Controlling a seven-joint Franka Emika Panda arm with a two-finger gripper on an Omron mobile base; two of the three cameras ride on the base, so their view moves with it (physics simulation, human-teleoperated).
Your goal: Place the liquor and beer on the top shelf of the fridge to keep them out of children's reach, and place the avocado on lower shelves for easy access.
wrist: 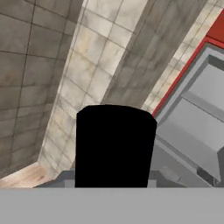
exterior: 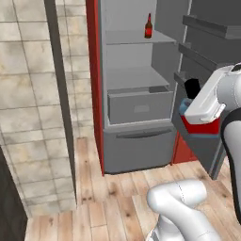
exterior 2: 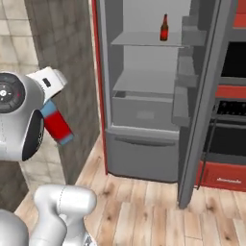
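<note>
Standing on the fridge (exterior: 96,84) top shelf (exterior: 127,37), beer (exterior: 148,26); end effector (exterior: 197,106) pinching liquor (exterior: 202,126).

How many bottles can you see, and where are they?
2. The beer stands on the top shelf of the fridge. The liquor is held in the gripper, out in front of the fridge. Others may be hidden.

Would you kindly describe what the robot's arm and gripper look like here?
The arm is glossy white, built of rounded tubular links with dark bands at the joints; one joint cap is a dark disc with small markings. The gripper is a boxy white hand. No cables show.
</note>
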